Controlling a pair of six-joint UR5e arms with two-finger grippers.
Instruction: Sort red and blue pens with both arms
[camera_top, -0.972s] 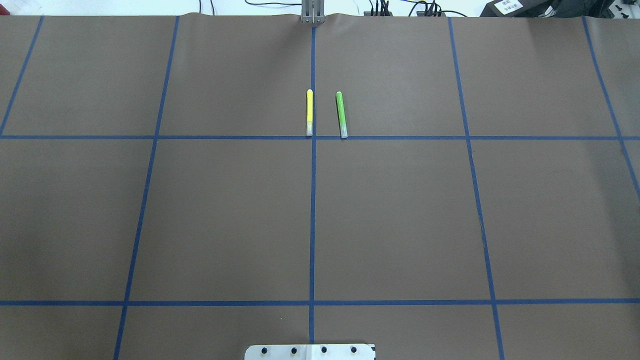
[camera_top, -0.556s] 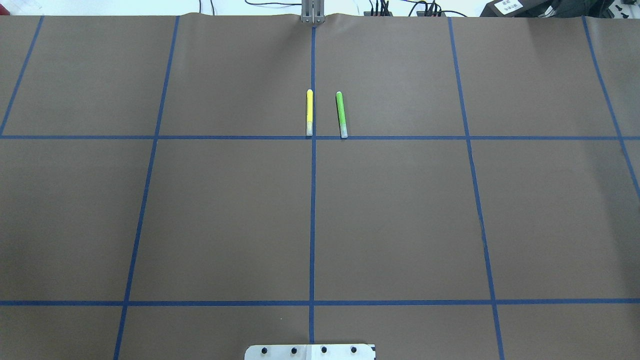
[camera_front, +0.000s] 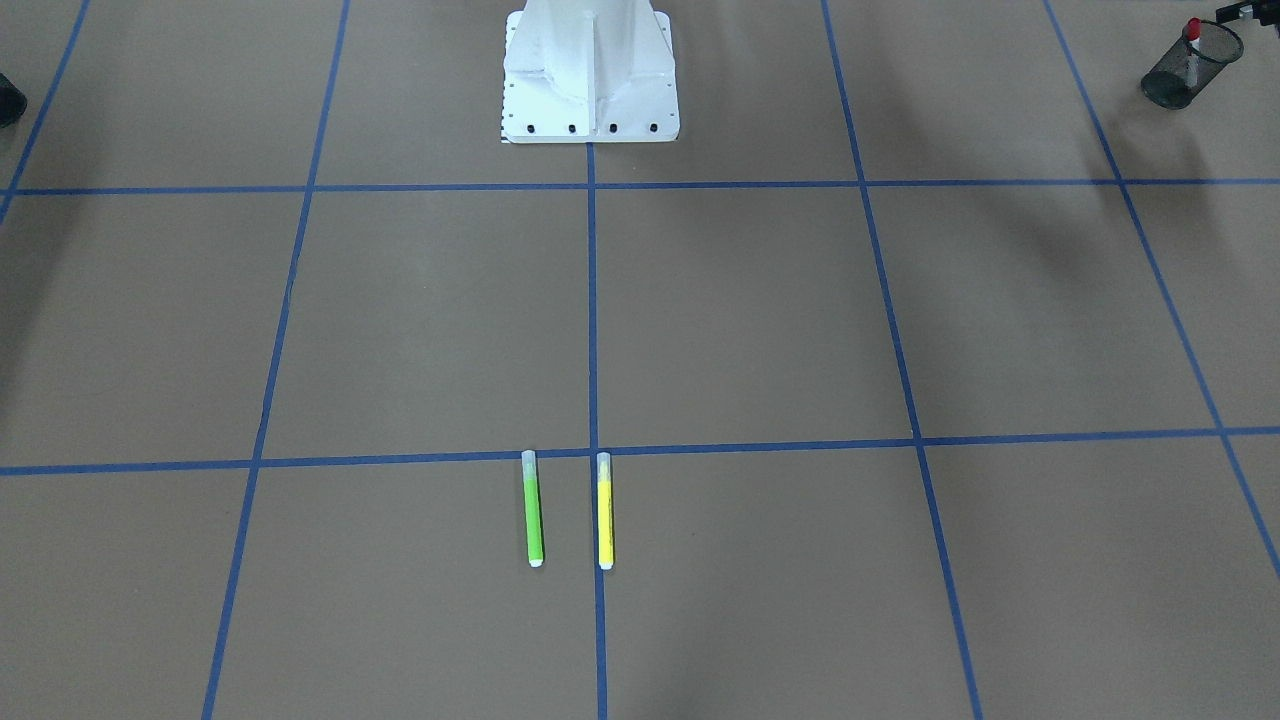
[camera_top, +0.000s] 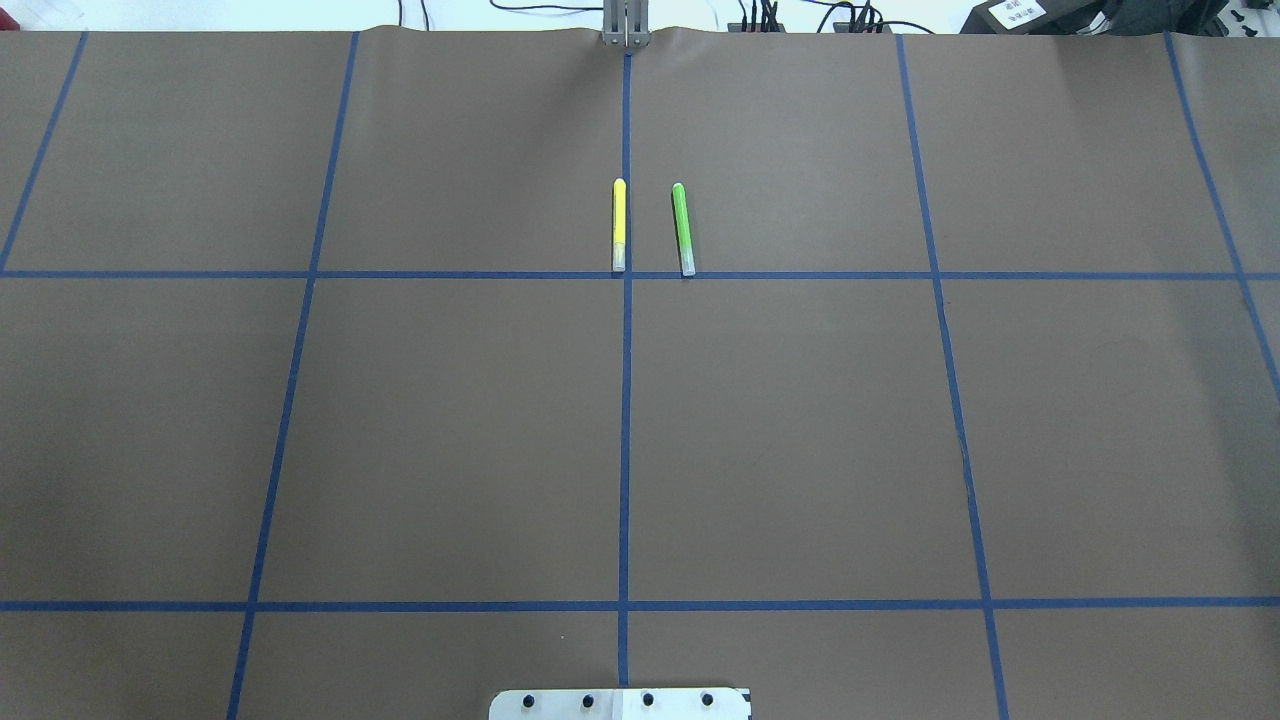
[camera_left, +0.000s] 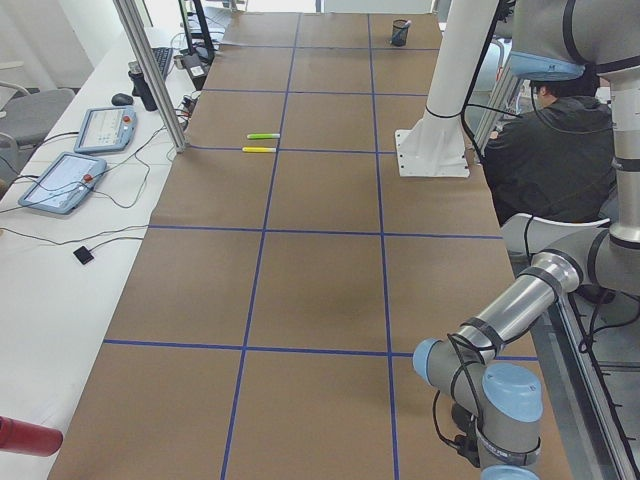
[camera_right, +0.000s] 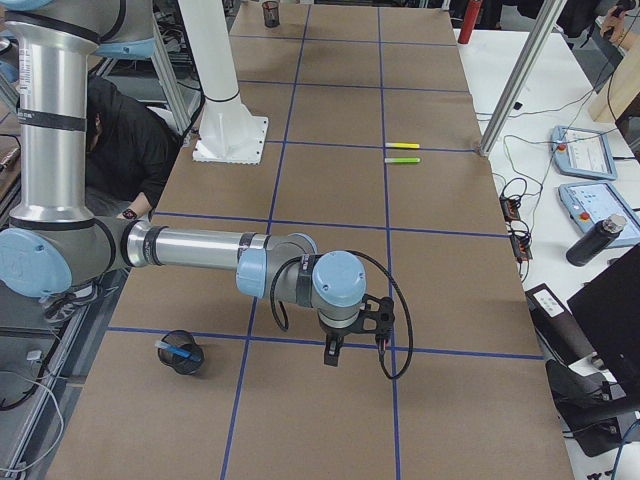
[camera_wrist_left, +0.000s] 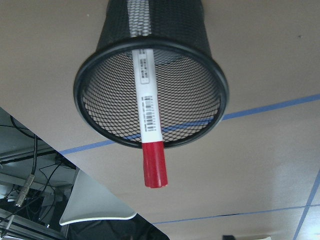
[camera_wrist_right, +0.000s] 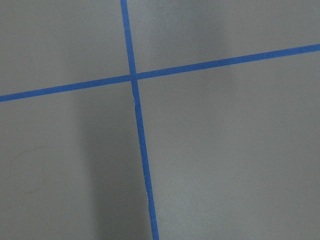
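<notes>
The red pen (camera_wrist_left: 148, 115) stands in the mesh cup (camera_wrist_left: 220, 80) on the robot's left and the blue pen (camera_right: 176, 350) in the second cup (camera_right: 192, 366) on its right, seemingly sorted, with the green marker (camera_top: 682, 228) and yellow marker (camera_top: 619, 222) lying unwanted mid-table, though I can't tell the right gripper (camera_right: 355, 348)'s grip and the left gripper is opening.

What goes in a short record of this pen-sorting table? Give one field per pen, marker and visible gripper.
red pen: in black mesh cup, red end past the rim
blue pen: inside second mesh cup
yellow marker: flat on table, by the centre tape line
green marker: flat, parallel to the yellow marker, not touching
left gripper: over the table, opening
right gripper: over the table near the second mesh cup; open or shut unclear
</notes>
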